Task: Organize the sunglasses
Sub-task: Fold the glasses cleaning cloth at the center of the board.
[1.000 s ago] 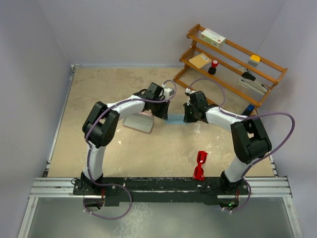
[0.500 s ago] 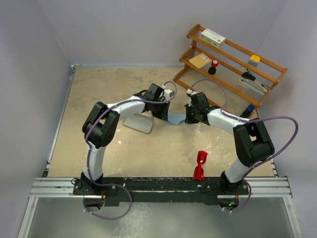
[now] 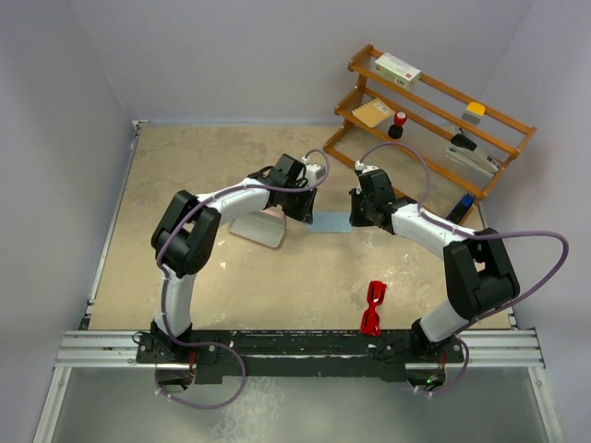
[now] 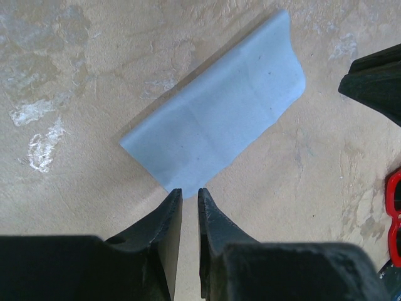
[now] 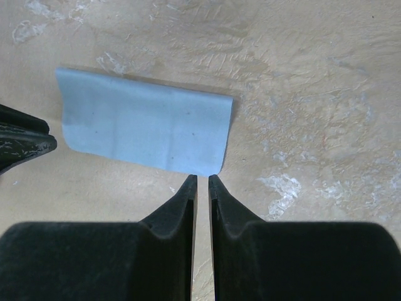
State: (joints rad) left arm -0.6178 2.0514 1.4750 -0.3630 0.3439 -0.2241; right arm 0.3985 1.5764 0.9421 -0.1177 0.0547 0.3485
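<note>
The red sunglasses [image 3: 373, 307] lie on the table near the front, by the right arm's base; a red sliver of them shows at the right edge of the left wrist view [image 4: 395, 216]. A light blue cloth [image 3: 331, 221] lies folded flat between both grippers, and shows in both wrist views [image 4: 216, 128] [image 5: 144, 128]. My left gripper [image 3: 302, 208] [image 4: 190, 191] sits at the cloth's left end, its jaws nearly shut and empty. My right gripper [image 3: 360, 210] [image 5: 202, 179] sits at the cloth's right end, its jaws nearly shut and empty. The pale case [image 3: 259, 229] lies partly under the left arm.
A wooden rack [image 3: 434, 115] with small items stands at the back right. Walls enclose the table on the left, back and right. The right gripper's finger [image 4: 376, 81] shows in the left wrist view, and the left gripper's finger [image 5: 22, 141] in the right wrist view.
My right gripper has risen a little and shifted slightly, still at the cloth's right end. The cloth now shows more fully between the grippers. The left gripper has barely moved.
</note>
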